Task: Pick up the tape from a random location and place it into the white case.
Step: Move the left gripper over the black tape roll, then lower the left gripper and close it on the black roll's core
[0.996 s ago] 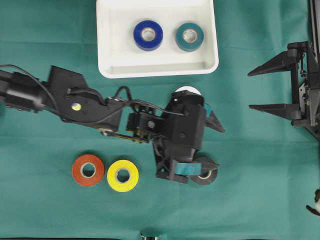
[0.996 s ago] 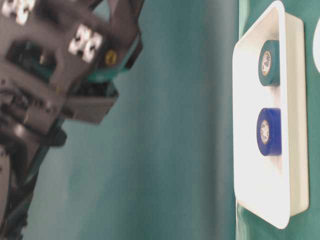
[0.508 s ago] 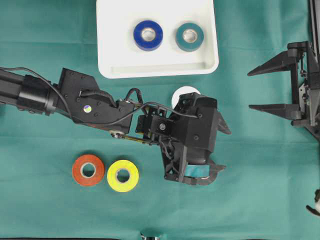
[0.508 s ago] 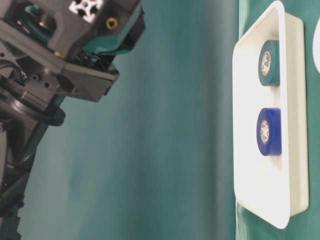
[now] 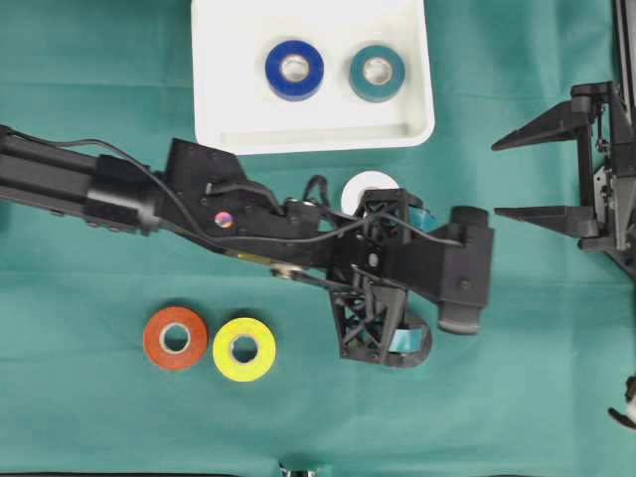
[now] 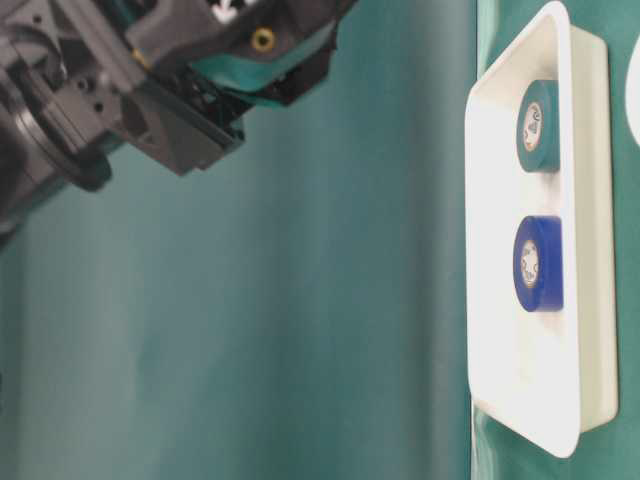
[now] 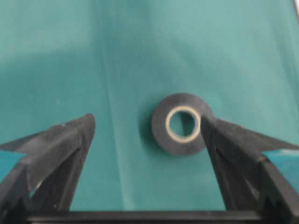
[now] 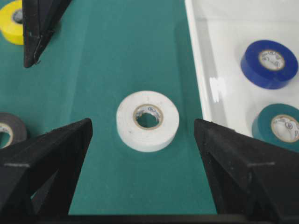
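White case (image 5: 209, 89) holds blue roll (image 5: 294, 70) (teal roll (image 5: 377, 73) beside).

The green cloth (image 5: 537, 378) carries the white case (image 5: 219, 119) — plus red (image 5: 175, 338), yellow (image 5: 243, 349), white (image 8: 147, 120) and black (image 7: 181, 123) rolls.

**Left arm across mid-table**

Left gripper (image 5: 402, 343) high over green cloth (image 5: 517, 397), jaws spread. White roll (image 5: 360, 187) peeks out behind it. Case (image 5: 214, 99) holds blue roll (image 5: 294, 70), teal roll (image 5: 377, 73). Orange roll (image 5: 175, 338), yellow roll (image 5: 244, 349) side by side. Right gripper (image 5: 509, 179) agape at the edge.
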### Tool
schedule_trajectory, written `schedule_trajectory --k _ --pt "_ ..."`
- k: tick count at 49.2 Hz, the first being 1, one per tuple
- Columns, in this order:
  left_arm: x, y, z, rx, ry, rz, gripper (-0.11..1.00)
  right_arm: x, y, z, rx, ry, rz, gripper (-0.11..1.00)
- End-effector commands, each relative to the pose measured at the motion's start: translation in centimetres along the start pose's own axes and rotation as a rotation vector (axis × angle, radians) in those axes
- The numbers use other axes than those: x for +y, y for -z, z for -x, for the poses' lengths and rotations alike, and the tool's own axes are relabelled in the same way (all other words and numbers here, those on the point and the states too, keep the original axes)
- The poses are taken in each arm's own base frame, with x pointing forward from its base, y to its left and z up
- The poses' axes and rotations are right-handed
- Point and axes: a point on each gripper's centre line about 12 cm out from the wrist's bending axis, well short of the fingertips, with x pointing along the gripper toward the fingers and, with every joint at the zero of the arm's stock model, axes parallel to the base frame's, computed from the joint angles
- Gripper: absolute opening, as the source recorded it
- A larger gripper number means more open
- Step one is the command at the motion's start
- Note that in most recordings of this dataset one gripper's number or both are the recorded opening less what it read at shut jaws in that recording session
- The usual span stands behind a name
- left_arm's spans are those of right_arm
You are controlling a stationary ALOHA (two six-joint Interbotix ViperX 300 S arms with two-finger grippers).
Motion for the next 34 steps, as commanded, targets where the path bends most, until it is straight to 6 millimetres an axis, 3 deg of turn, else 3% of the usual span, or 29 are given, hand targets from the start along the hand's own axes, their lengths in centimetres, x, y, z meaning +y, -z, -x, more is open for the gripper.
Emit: schedule_trajectory --k 1,34 --pt "0.1 -1.8 1.7 0.0 -0.005 -0.002 0.98 0.1 -0.7 -0.1 -0.016 -0.003 0.003 0.87" --pt "-0.3 -1.5 0.2 0.041 -0.003 0.029 0.98 0.1 -0.6 -0.2 -0.01 -0.002 0.004 0.87"
